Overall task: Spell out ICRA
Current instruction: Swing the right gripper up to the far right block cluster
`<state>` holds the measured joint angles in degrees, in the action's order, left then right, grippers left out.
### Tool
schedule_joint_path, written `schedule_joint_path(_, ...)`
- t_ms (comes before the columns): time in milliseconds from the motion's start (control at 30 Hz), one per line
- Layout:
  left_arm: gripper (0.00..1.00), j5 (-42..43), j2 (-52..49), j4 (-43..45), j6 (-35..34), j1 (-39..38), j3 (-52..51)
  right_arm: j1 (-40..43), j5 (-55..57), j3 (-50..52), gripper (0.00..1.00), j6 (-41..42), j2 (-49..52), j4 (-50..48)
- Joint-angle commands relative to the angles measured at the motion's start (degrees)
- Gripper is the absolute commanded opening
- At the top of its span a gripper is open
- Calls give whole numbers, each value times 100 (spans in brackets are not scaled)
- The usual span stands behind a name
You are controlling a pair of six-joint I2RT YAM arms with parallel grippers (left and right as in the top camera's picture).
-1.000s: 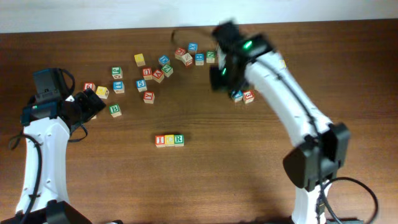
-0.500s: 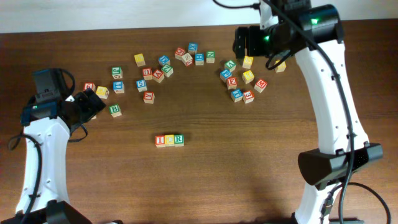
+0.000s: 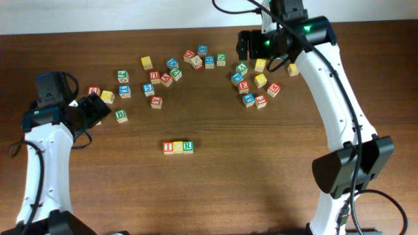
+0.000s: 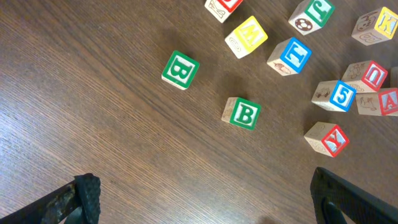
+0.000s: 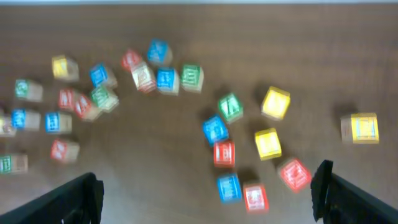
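Three cubes stand in a row at the table's front middle: red I [image 3: 168, 147], yellow C [image 3: 178, 147], green R [image 3: 188, 147]. A red-faced A cube [image 4: 387, 101] lies at the right edge of the left wrist view, beside a red U cube [image 4: 370, 74]. My left gripper [image 3: 91, 108] [image 4: 205, 193] hovers open and empty over bare wood near two green B cubes [image 4: 244, 114]. My right gripper [image 3: 244, 44] [image 5: 208, 183] is open and empty, high over the right-hand cluster of cubes [image 5: 225, 152] near the back edge. The right wrist view is blurred.
Several loose letter cubes lie in a left group [image 3: 124, 91], a middle group [image 3: 171, 64] and a right group [image 3: 255, 85]. A lone yellow cube [image 3: 294, 69] sits under the right arm. The table's back edge [image 3: 130, 29] meets a white wall.
My right arm has swung up and back from over the right-hand cubes toward the rear edge, and its jaws have opened. The left arm and the I-C-R row have not moved.
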<state>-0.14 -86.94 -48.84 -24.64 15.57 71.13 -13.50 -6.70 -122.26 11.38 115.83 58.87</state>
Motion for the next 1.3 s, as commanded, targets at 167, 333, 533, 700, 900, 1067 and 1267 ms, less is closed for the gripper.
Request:
schedule_joint_path(167, 99, 39, -15, -7, -13, 35, 20, -35, 743, 343, 100, -63, 446, -1003)
schedule_joint_path(333, 99, 39, -15, -7, -13, 35, 20, -39, 756, 343, 39, -1078, 511, -1799)
schedule_joint_path(533, 99, 39, -15, -7, -13, 35, 20, -35, 739, 343, 41, -1526, 994, -2225)
schedule_joint_path(700, 99, 39, -15, -7, -15, 35, 20, -35, 739, 343, 51, -1530, 1606, -2389)
schedule_joint_path(900, 99, 39, -15, -7, -13, 35, 20, -35, 737, 343, 56, -1567, 2041, -2385)
schedule_joint_path(1067, 99, 39, -15, -7, -15, 35, 20, -35, 739, 343, 57, -1567, 2129, -2437)
schedule_joint_path(1267, 99, 39, -15, -7, -13, 35, 20, -35, 737, 345, 60, -1565, 2151, -2413)
